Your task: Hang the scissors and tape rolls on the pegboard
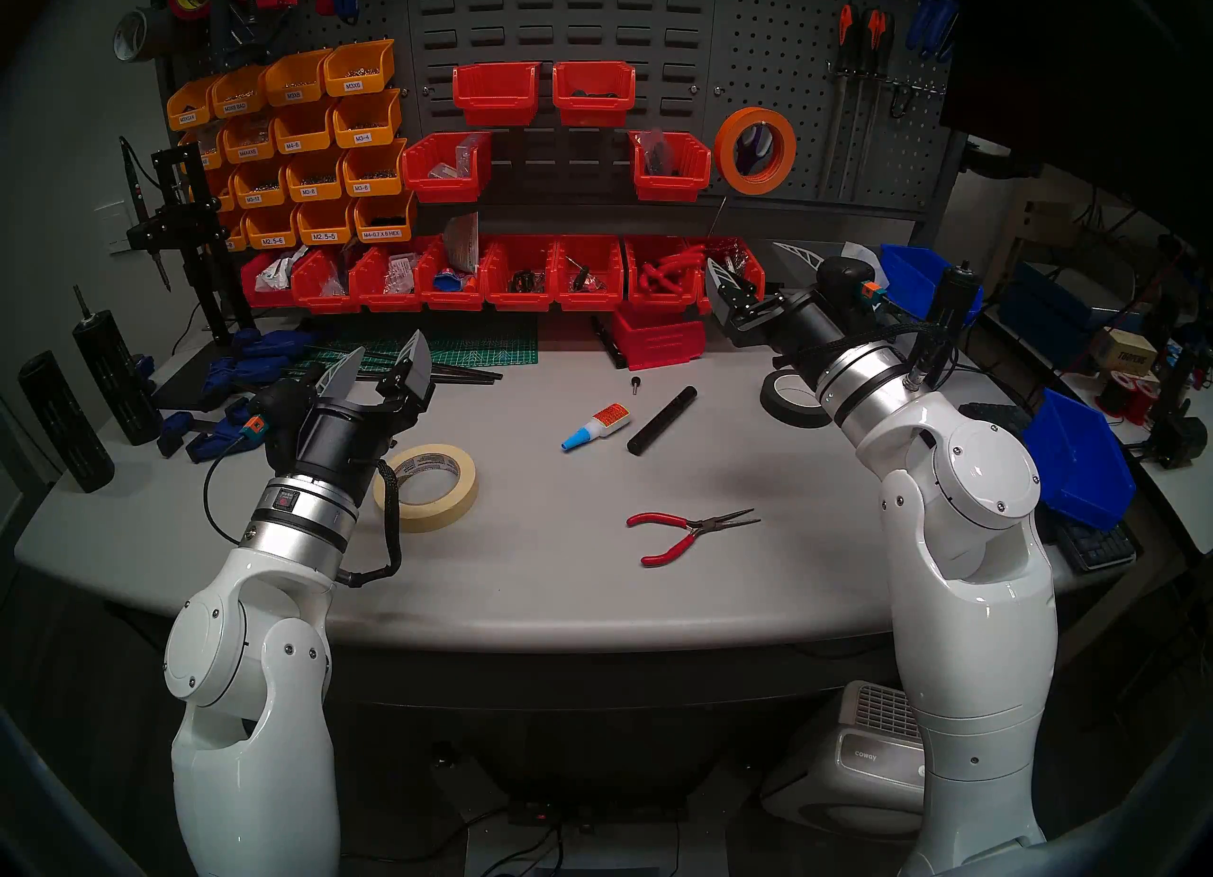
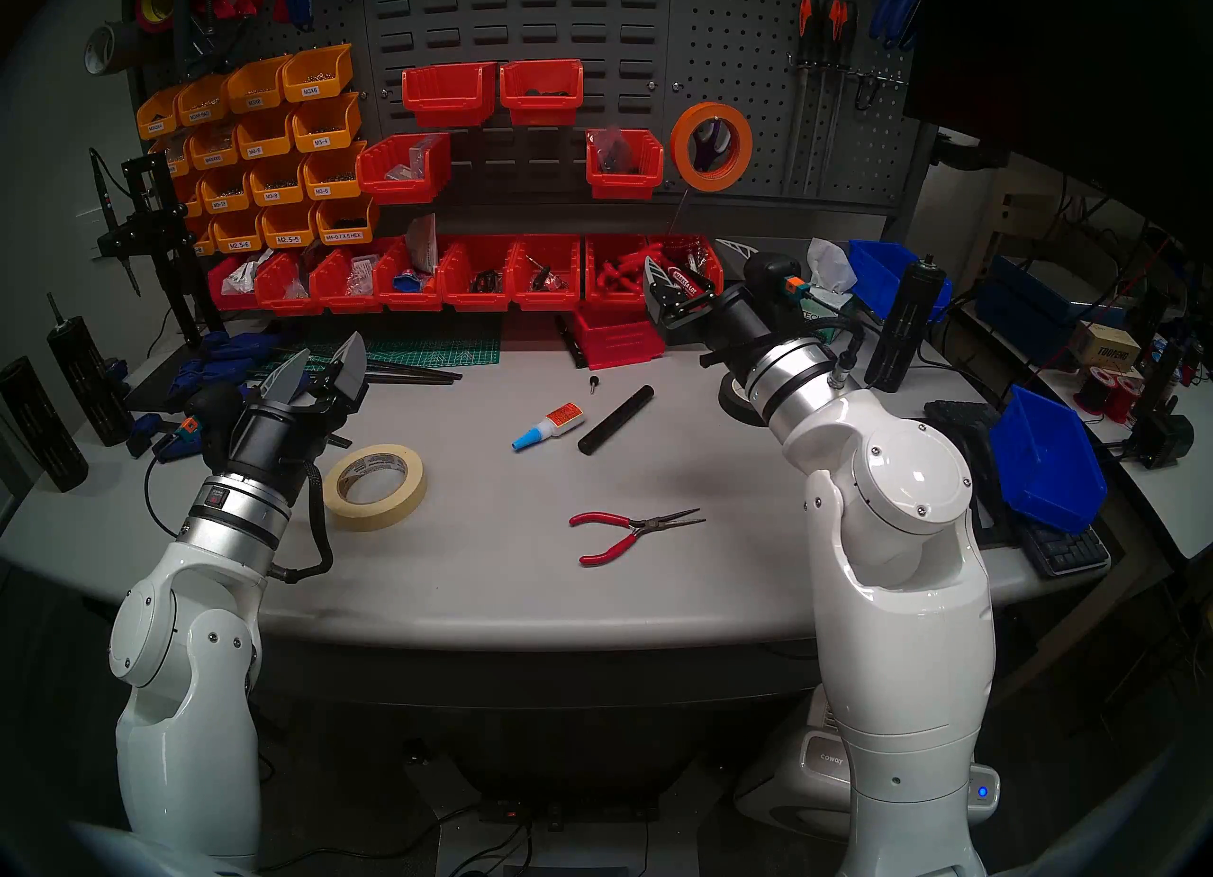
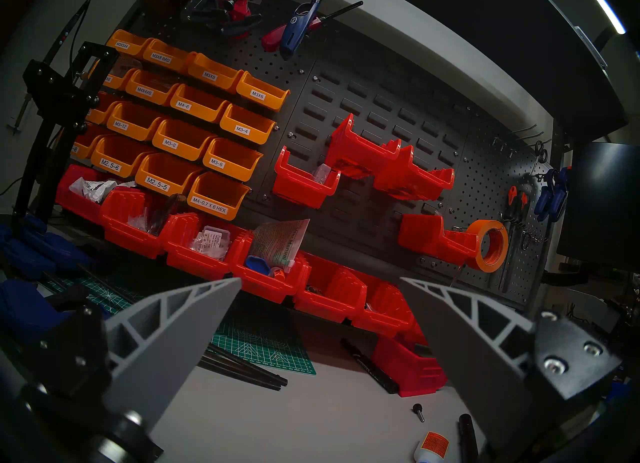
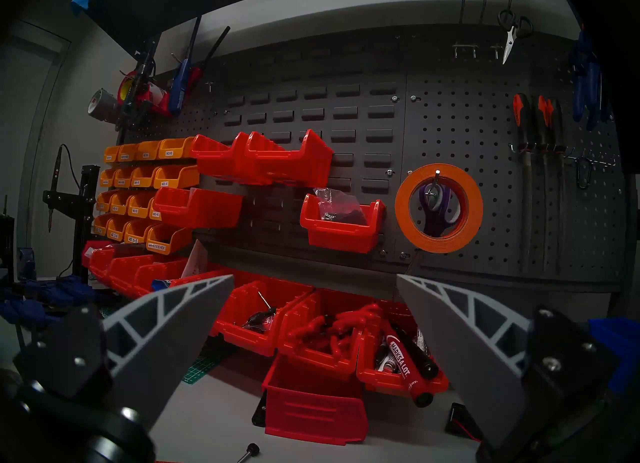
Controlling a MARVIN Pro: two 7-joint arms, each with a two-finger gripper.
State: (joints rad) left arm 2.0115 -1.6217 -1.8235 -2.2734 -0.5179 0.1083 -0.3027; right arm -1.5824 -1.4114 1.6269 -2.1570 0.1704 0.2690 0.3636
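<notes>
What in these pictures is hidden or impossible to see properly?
- Scissors: right wrist view, blades hidden behind the orange tape roll.
- Cream tape roll: head view, left edge partly covered by the left gripper's cable.
- Black tape roll: head view, partly behind the right arm.

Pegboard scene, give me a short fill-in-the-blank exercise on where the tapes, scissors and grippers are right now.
1. The orange tape roll hangs on the ____.
2. Seen through that roll's hole are the purple handles of the ____.
3. The cream tape roll lies flat on the ____, beside the left gripper.
4. The right gripper is open and holds ____.

Missing words: pegboard; scissors; table; nothing
</notes>
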